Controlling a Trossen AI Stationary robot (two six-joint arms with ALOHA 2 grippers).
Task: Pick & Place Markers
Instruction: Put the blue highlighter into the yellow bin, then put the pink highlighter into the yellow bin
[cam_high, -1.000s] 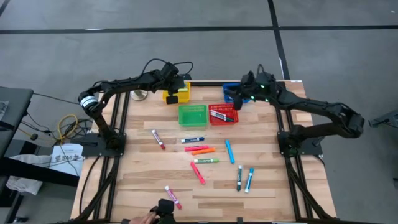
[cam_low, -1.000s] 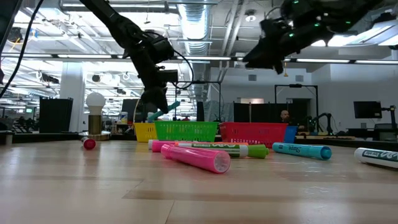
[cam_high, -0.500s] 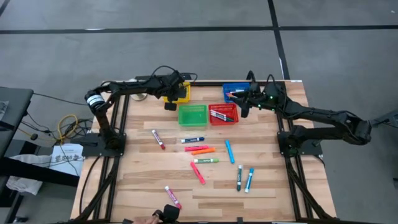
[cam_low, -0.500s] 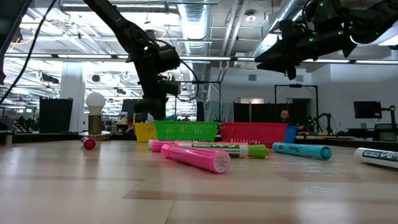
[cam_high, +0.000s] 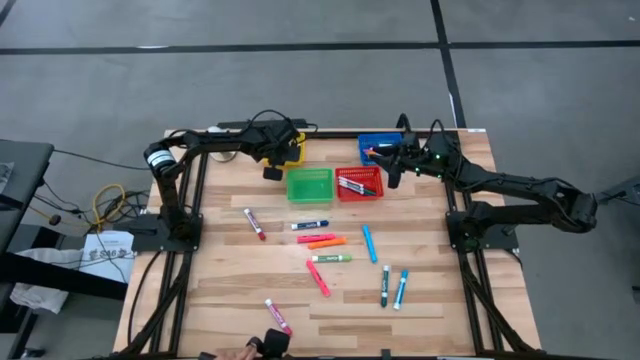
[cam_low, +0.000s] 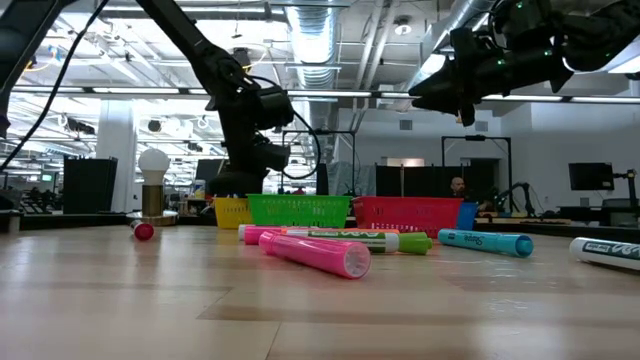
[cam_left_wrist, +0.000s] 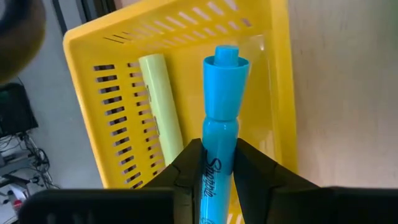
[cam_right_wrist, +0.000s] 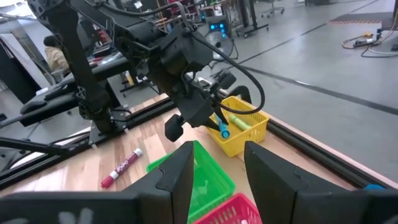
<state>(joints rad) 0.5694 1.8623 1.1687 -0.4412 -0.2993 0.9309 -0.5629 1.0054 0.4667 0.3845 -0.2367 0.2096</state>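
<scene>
Wood-plank table (cam_high: 220, 290), slotted yellow basket (cam_left_wrist: 124, 112), blue marker (cam_left_wrist: 221, 124).

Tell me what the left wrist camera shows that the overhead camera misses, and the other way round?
Only the left wrist view shows the left gripper clamped on a blue marker over the yellow basket, with a yellow-green marker already inside. Only the high view shows the loose markers on the table, the green basket, red basket and right gripper. Both show the yellow basket and wooden tabletop.
</scene>
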